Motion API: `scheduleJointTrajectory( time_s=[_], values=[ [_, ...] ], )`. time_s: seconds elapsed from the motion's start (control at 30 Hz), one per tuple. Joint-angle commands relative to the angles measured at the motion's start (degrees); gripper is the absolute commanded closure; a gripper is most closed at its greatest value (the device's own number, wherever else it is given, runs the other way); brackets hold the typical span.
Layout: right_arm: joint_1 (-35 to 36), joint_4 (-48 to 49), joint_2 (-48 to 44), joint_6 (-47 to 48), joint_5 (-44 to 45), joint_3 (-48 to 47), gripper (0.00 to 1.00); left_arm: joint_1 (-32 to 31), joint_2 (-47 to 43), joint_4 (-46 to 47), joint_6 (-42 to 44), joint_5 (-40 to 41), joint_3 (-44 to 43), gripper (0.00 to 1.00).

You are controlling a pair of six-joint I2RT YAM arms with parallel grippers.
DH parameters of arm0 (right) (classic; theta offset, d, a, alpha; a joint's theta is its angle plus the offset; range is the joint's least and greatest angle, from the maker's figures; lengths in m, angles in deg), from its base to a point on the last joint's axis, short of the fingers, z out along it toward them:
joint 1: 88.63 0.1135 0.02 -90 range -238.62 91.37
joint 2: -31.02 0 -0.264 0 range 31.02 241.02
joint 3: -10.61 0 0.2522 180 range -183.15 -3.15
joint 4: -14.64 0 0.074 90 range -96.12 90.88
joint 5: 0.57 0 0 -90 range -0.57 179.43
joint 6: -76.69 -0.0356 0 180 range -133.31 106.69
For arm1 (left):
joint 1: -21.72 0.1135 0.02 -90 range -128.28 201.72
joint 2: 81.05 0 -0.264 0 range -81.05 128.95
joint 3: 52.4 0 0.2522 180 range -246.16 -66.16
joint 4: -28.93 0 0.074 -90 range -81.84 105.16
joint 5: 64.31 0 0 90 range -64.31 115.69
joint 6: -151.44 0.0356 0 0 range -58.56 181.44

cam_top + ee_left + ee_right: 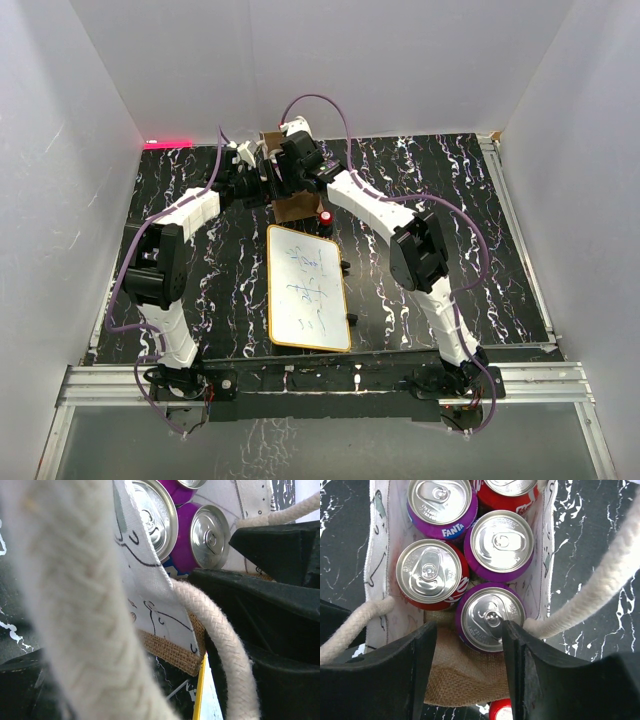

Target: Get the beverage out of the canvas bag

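The canvas bag (291, 206) stands at the back middle of the table, with tan burlap outside and a white printed lining (380, 530). It holds several upright cans, purple Fanta (440, 505) and red (429, 574). My right gripper (469, 645) is open directly above the bag's near end. Its fingers (395, 670) straddle the nearest purple can (490, 617) without gripping it. My left gripper (258, 180) is at the bag's left side and its jaws look apart. A cream rope handle (220, 640) lies along its right finger and another, blurred, crosses close in front. Purple cans (200, 537) show past the bag's rim.
One red can (326, 216) stands on the table just right of the bag, also in the right wrist view (501, 711). A yellow-framed whiteboard (305, 288) lies in front of the bag. White walls close in the table on three sides.
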Motion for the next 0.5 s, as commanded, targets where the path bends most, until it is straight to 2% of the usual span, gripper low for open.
scheduleJointTrajectory(
  time_s=[0.0, 0.17, 0.47],
  values=[
    [-0.64, -1.38, -0.40, 2.37, 5.96, -2.38, 0.41, -0.59, 0.95, -4.28, 1.70, -2.69, 1.42, 0.24],
    [-0.61, -1.84, 0.14, 3.62, 6.36, -2.91, 0.30, -0.67, 1.29, -4.35, 1.61, -2.92, 1.37, 0.24],
    [-1.19, -3.33, 3.82, 2.76, 7.06, -3.19, 0.23, -0.59, 0.96, -4.11, 1.36, -3.30, 1.51, 0.24]
  ],
)
